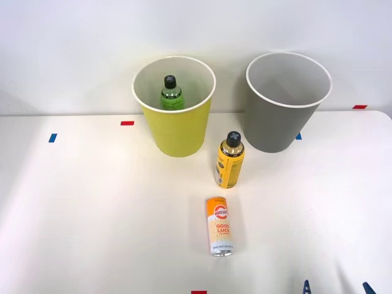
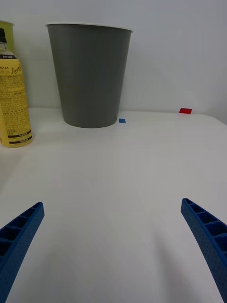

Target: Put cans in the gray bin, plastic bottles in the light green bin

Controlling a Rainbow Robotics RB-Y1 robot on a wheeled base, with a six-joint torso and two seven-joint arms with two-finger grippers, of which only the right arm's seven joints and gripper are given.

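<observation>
Cans here come to one slim can (image 1: 220, 226) lying on its side on the white table (image 1: 92, 214) in the front view, orange top band toward the bins, pale body with orange "Good Luck" lettering, silver end toward the robot; the yellow bottle (image 1: 230, 160) stands upright just behind it, between the light green bin (image 1: 177, 131), which holds the green bottle (image 1: 171, 94) standing inside, and the gray bin (image 1: 278, 119), whose inside looks pale. From the right wrist view, the right gripper (image 2: 113, 246) hovers low over bare table with its blue ribbed fingers (image 2: 19, 232) spread wide and holding nothing, facing the gray bin with the yellow bottle beside it, whose small label text I can hardly read.
</observation>
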